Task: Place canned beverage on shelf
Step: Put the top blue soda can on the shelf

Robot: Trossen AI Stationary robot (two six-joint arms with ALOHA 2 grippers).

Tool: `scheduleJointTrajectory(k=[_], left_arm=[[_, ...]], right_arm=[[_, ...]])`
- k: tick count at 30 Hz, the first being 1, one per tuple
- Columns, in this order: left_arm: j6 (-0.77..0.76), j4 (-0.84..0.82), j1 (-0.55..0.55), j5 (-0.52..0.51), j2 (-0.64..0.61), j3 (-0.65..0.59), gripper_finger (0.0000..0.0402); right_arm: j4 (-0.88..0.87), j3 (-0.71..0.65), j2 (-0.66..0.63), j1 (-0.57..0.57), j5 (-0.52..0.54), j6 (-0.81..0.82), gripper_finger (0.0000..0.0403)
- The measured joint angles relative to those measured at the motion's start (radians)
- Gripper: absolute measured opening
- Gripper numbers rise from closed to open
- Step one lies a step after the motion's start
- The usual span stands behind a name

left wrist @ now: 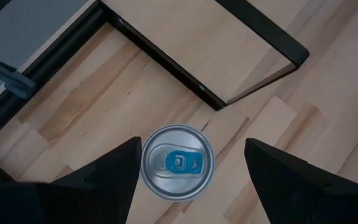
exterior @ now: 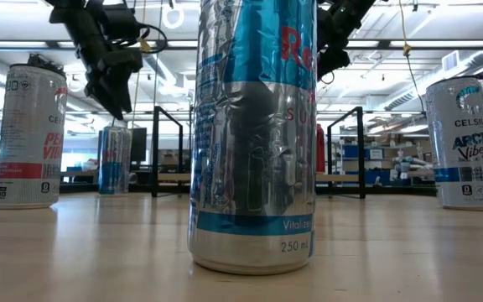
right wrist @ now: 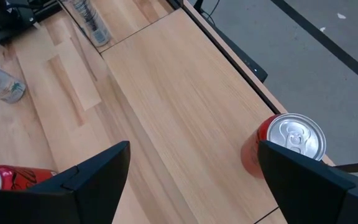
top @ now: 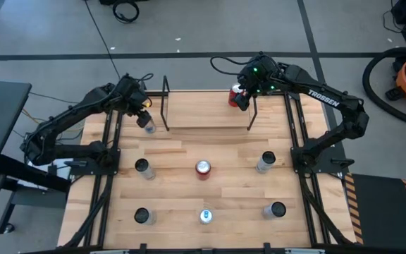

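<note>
The shelf (top: 203,113) is a pale board between two black wire frames at the table's far middle. A red can (right wrist: 288,144) stands upright on the board's far right corner, and it also shows in the high view (top: 234,95). My right gripper (right wrist: 193,149) hangs open and empty above the board, beside that can. A silver can with a blue tab (left wrist: 178,163) stands on the tabletop just left of the shelf's left frame. My left gripper (left wrist: 192,144) is open above it with a finger out to each side, clear of the can in the low view (exterior: 111,92).
Several more cans stand upright on the tabletop nearer the front: a red one (top: 203,168) in the middle, silver ones (top: 142,167) (top: 265,162) beside it, and a front row (top: 206,216). The shelf's black frames (top: 166,106) (top: 252,113) stand upright.
</note>
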Motion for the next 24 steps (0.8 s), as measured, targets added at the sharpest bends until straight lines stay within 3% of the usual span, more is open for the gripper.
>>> scheduleJointTrajectory(k=[13, 24], left_arm=[[-0.003, 0.004, 0.000, -0.003, 0.005, 0.000, 0.0289], [-0.005, 0.012, -0.001, -0.003, 0.005, 0.001, 0.0289]], right_arm=[[0.019, 0.000, 0.000, 0.000, 0.001, 0.002, 0.0361], [0.190, 0.000, 0.000, 0.000, 0.001, 0.002, 0.0361]])
